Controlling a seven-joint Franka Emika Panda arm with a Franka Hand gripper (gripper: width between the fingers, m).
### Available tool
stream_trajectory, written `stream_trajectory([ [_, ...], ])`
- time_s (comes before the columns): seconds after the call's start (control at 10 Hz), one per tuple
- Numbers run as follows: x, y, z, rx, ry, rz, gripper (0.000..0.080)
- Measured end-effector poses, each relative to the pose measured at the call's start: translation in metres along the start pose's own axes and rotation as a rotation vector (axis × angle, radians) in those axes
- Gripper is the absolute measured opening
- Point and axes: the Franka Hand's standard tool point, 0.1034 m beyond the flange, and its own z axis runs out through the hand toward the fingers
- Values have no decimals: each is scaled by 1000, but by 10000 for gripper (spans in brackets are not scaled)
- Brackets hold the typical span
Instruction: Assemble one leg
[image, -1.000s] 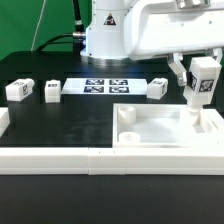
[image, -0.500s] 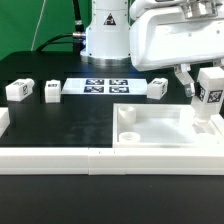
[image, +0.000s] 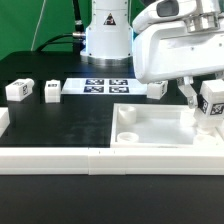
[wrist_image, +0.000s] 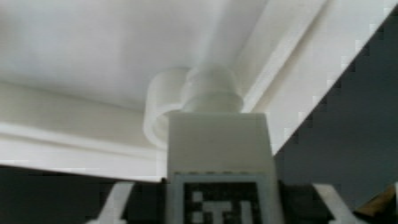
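**Exterior view and wrist view — leg held at the panel corner**

**1. Leg.** The leg (image: 211, 105) is clamped in the gripper (image: 207, 100) at the exterior view's right edge. It stands close to upright with its black-and-white tag toward the camera. Its lower end is down at the near right corner of the panel (image: 150, 128). In the wrist view the leg (wrist_image: 217, 140) runs straight out from the gripper (wrist_image: 221, 208). Its far end is just to the right of a round corner socket (wrist_image: 173, 95) of the panel (wrist_image: 71, 60). Whether the end touches the socket cannot be told.

**2. Gripper.** The jaws are closed on the tagged upper part of the leg. In the exterior view one of the fingers (image: 187, 93) shows on the left side of the leg; the other is lost at the picture's edge. In the wrist view the fingers (wrist_image: 121, 205) flank the tag on both sides.

**3. Surroundings.**
- The panel lies flat on the black table (image: 60, 120).
- Three loose legs stand behind it — the first spare leg (image: 17, 90) and second spare leg (image: 52, 92) toward the exterior view's left, the third spare leg (image: 157, 89) just beyond the panel.
- The marker board (image: 100, 87) lies between the second and third spare legs.
- A low white rail (image: 60, 157) runs along the near side of the table.
- The robot base (image: 108, 35) stands behind the marker board.
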Motion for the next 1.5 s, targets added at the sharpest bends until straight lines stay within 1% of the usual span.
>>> stream_trajectory([
  [0.4, 0, -4, -2, 3, -2, 7, 288],
  [0.6, 0, -9, -13, 3, -4, 6, 288],
  [0.7, 2, -8, -16, 0, 2, 3, 288],
  [0.8, 5, -7, -17, -2, 7, -2, 288],
  [1.0, 10, -2, -15, -5, 14, -15, 288],
  [1.2, 16, 4, -9, -7, 23, -20, 288],
  [1.3, 16, 9, -4, -10, 23, -22, 288],
  [1.4, 13, 10, 0, -10, 20, -19, 288],
  [1.5, 14, 11, 0, -14, 34, -19, 288],
])
